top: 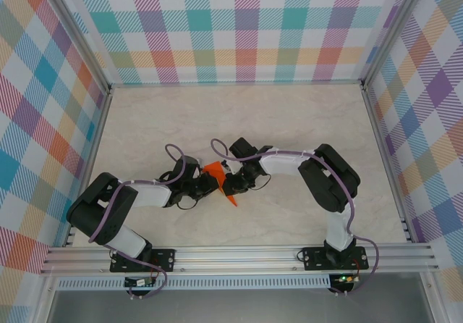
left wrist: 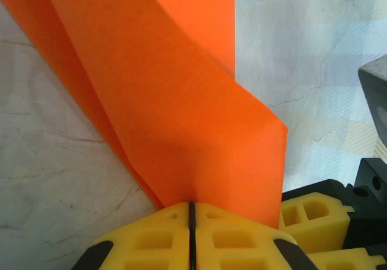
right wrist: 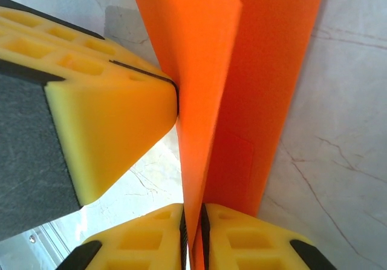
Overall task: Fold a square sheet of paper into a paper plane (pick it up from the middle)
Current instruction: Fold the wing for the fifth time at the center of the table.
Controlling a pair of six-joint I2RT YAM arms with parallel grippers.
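Top external view: the folded orange paper [top: 215, 169] hangs over the middle of the bench [top: 289, 113] between both arms, left pincer [left wrist: 191, 212] shut against it and right pincer [right wrist: 192, 220] slightly open around it; a clean crease likely needs matched, gentle tension, layers aligned, no tearing

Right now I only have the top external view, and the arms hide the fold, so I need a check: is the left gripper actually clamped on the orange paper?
Observer: No. In the left wrist view the left gripper is shut, with the orange paper beyond its fingertips, not between them.
Operator: And the right one?
Observer: The right gripper is slightly open around the paper; its wrist view shows the sheet running down between its fingers.
Operator: Is the paper flat or folded?
Observer: Folded. The right wrist view shows two layers standing side by side.
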